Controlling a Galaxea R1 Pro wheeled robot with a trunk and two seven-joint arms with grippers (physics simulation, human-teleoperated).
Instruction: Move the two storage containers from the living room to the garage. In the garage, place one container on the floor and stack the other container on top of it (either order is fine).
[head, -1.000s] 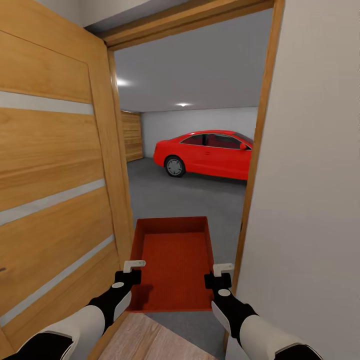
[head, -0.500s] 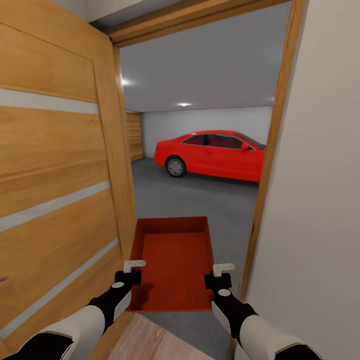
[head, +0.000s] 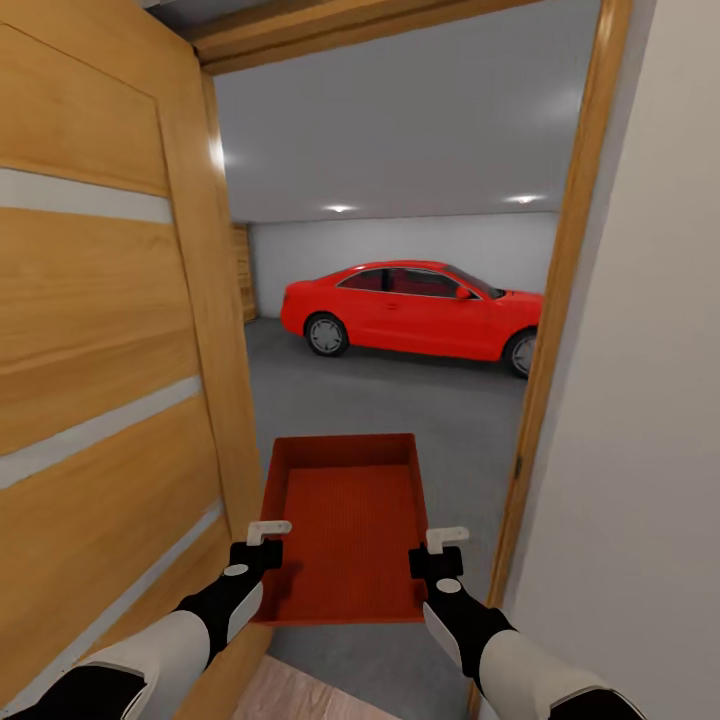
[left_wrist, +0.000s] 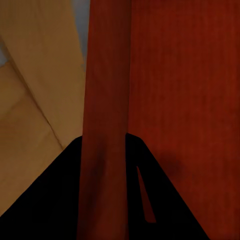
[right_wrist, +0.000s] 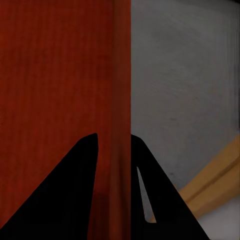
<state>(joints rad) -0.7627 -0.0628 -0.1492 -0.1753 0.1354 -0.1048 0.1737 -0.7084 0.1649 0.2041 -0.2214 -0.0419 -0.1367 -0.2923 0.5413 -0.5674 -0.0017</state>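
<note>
Head view: standing in a doorway, wooden door (head: 110, 330) swung open at left, wooden frame (head: 560, 300) and white wall (head: 650, 400) at right. Ahead, garage with grey floor (head: 400, 400), pale back wall, ceiling lights, red car (head: 410, 308) parked well back. One orange-red bin (head: 345, 525) carried level over the threshold, between both arms, open top up, ribbed bottom visible, nothing inside. Left gripper (head: 262, 545) at the bin's left wall near the close corner; right gripper (head: 438, 552) at the right wall, same depth. Strip of pale plank flooring at the very bottom edge, just under the bin's near end. Left wrist view: left gripper (left_wrist: 104, 165) clenched on the bin (left_wrist: 175, 100) wall, one dark finger (left_wrist: 55, 200) outside, the other inside, wall pinched between; tan door surface beyond. Right wrist view: right gripper (right_wrist: 114, 165) likewise clamped on the bin (right_wrist: 55, 75) wall, fingers (right_wrist: 65, 200) either side; grey floor (right_wrist: 185, 75) outside the wall, a slice of wooden frame at one corner.
</note>
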